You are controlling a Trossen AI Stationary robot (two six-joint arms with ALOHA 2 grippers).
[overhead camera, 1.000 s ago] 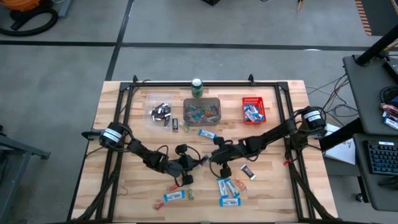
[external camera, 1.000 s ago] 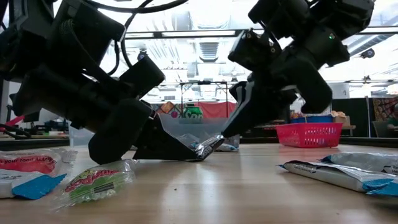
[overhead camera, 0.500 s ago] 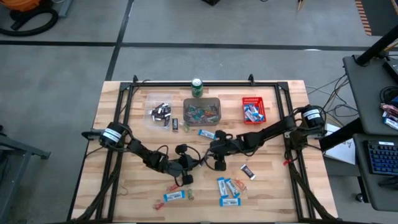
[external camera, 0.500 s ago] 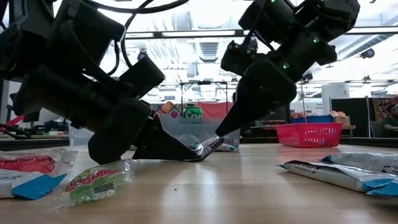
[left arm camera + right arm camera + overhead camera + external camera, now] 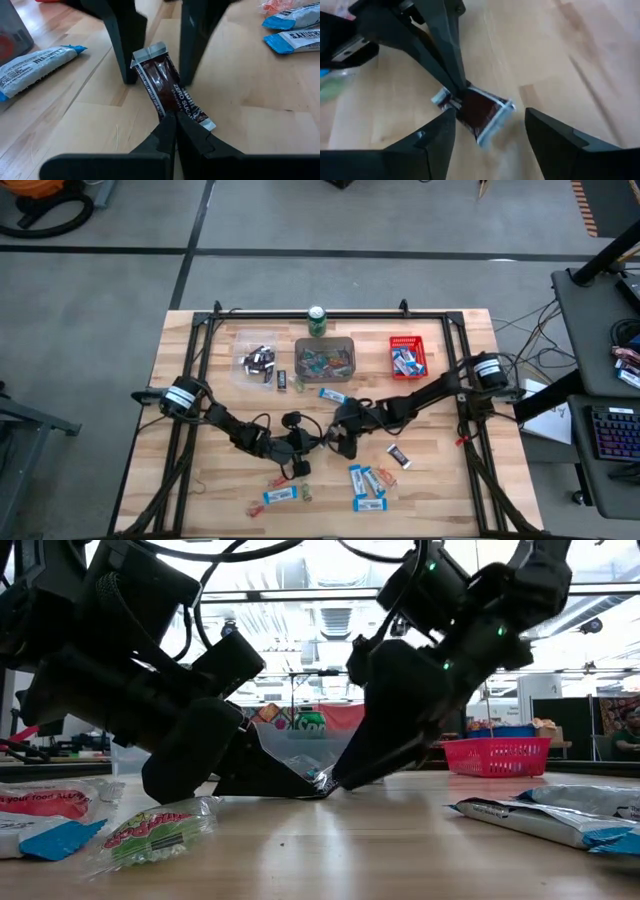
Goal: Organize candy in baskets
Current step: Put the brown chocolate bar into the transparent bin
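left pincer sits low at mid-desk, fingers pressed together on one end of a dark brown mini bar, which lies tilted with its far end near the wood. right pincer faces it with fingers spread apart, one on each side of the bar's free end, not yet touching it as far as the wrist views show. this looks like a handover between arms.

baskets stand in a row at the far side: clear basket, grey basket, red basket. several blue-and-white bars lie loose on the near desk.

risks, as judged:
- the wrapper is thin and crinkled; if the right fingers close only on the sealed edge, the bar may slip out.
- if the left arm releases before the right grip is firm, the bar drops back to the wood.
- the fingertips sit very close together; a misaligned closure could strike the left fingers.
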